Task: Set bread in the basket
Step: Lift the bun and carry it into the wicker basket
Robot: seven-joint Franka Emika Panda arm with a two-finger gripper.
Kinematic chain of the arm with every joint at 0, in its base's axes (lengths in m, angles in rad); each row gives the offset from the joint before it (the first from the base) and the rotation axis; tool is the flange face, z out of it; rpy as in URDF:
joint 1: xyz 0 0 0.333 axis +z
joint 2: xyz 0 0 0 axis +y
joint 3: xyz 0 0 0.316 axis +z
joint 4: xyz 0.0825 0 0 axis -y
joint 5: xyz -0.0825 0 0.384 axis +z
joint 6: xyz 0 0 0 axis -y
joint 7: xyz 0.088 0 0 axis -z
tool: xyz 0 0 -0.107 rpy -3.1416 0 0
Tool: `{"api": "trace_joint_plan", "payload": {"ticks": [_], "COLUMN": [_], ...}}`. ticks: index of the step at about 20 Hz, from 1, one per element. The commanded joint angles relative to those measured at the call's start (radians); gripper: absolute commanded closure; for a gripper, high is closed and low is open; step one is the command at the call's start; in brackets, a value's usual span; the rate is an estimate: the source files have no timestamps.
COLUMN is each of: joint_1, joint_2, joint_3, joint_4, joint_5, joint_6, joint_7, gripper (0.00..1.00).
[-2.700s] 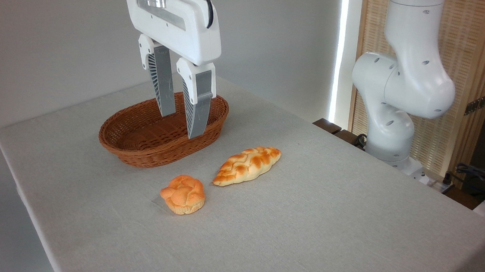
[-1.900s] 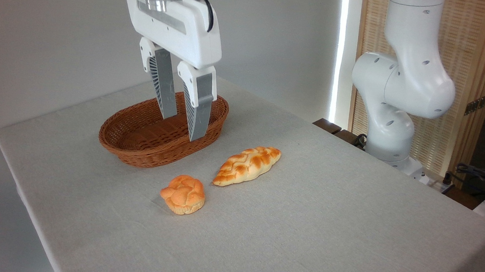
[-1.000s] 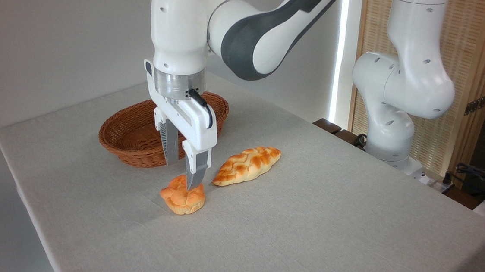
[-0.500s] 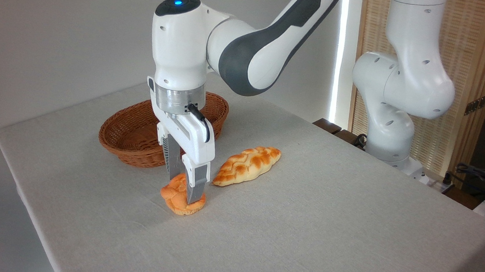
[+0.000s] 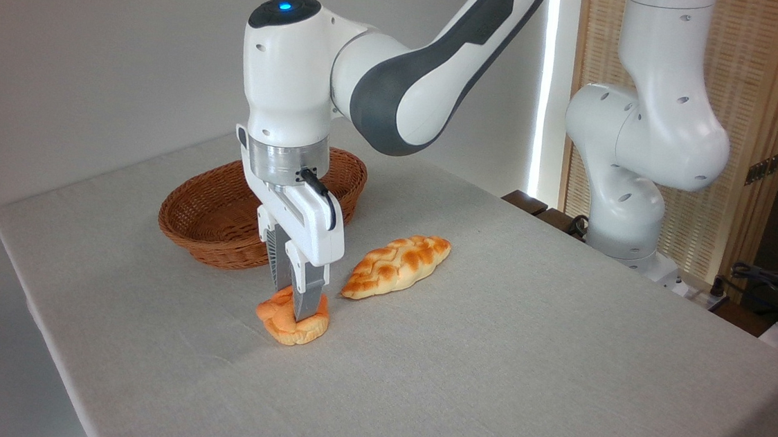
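The wicker basket (image 5: 222, 223) sits on the far left of the grey-clothed table (image 5: 523, 368), up and left of the gripper (image 5: 293, 307). The gripper points straight down with its fingers pinched into the knotted bun (image 5: 287, 320), which rests on the cloth, squeezed narrow. A braided loaf (image 5: 396, 264) lies just right, angled toward the far right. White wall behind; slatted screen (image 5: 749, 136) far right.

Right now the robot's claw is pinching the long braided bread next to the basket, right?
Not quite. The camera view shows the gripper pinching the small round bun, not the long braided loaf, which lies untouched beside the basket.
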Motion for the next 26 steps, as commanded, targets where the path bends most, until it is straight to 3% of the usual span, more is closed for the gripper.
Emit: {"api": "trace_joint_plan", "payload": {"ticks": [1, 3, 7, 11, 16, 19, 22, 24, 26], "joint_1": [0.000, 0.008, 0.019, 0.014, 0.008, 0.000, -0.001, -0.003, -0.003], "joint_2": [-0.009, -0.018, -0.021, -0.018, 0.026, 0.098, 0.152, 0.157, 0.157], "joint_3": [0.003, 0.014, 0.017, -0.002, -0.124, -0.196, -0.262, -0.272, -0.272], "joint_4": [0.009, 0.087, 0.210, 0.248, 0.248, 0.248, 0.250, 0.248, 0.248], "joint_5": [-0.005, -0.052, -0.216, -0.279, -0.304, -0.313, -0.299, -0.295, -0.278], "joint_6": [-0.026, -0.141, -0.246, -0.245, -0.171, -0.030, 0.068, 0.068, 0.064], "joint_7": [0.039, 0.033, 0.013, -0.050, -0.117, -0.240, -0.311, -0.306, -0.305], "gripper": [0.68, 0.66, 0.65, 0.62, 0.56, 0.37, 0.29, 0.00, 0.00]}}
